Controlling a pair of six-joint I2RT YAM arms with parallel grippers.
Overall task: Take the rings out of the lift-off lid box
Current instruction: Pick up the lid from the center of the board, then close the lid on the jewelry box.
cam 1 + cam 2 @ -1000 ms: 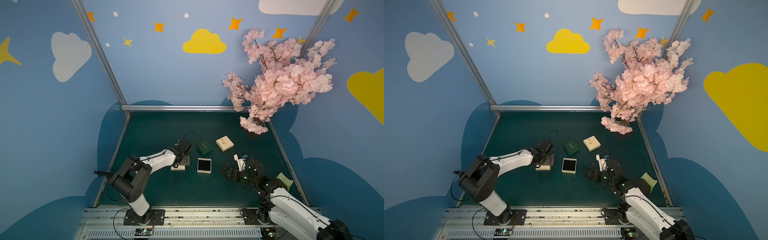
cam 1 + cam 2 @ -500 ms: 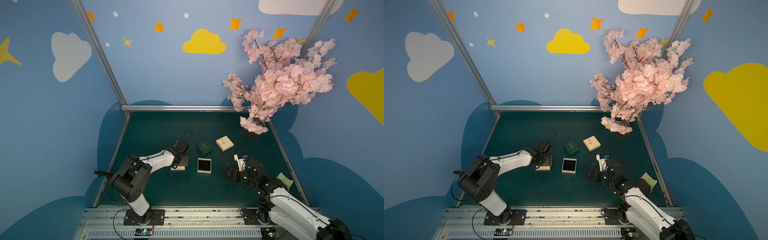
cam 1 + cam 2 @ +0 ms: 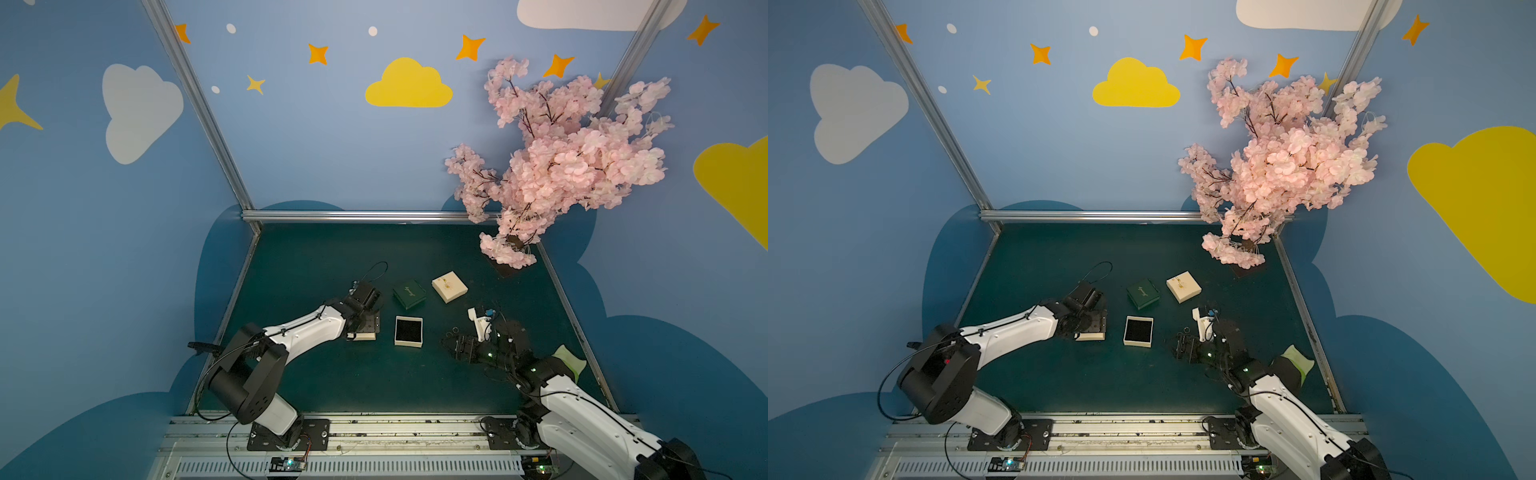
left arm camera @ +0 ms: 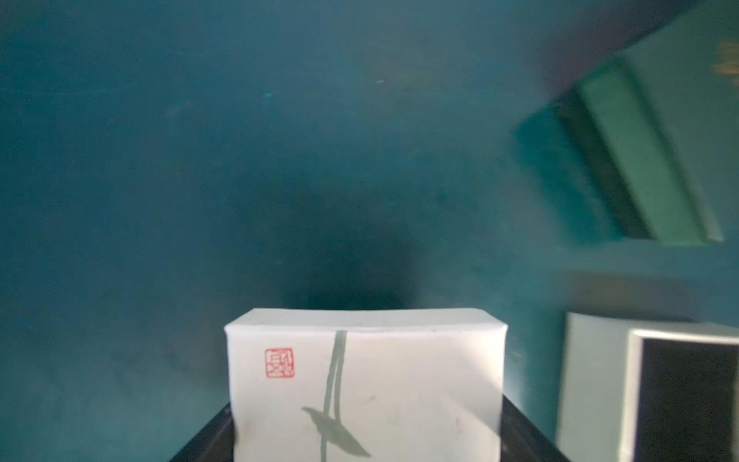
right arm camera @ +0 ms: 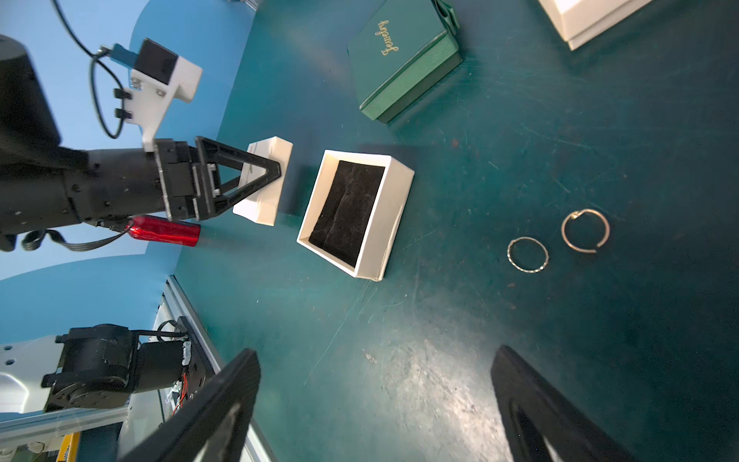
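The lift-off lid box (image 3: 408, 331) (image 5: 394, 208) stands open on the green mat, white with a bare black velvet lining. Its white lid (image 4: 400, 360) (image 5: 264, 204), marked with a red stamp, sits just left of the box, low at the mat. My left gripper (image 4: 364, 424) (image 3: 368, 328) is shut on the lid across its sides. Two rings lie on the mat to the right of the box, one (image 5: 527, 254) a thin silvery hoop, one (image 5: 585, 231) an open hoop. My right gripper (image 5: 376, 352) (image 3: 451, 347) hovers open just in front of them, holding nothing.
A closed green jewellery box (image 3: 409, 294) and a closed cream box (image 3: 449, 286) sit behind the open box. A pink blossom tree (image 3: 561, 166) overhangs the back right corner. A pale green object (image 3: 569, 361) lies by the right rail.
My left gripper's jaws have narrowed onto the white lid. The right arm and the rings have not moved.
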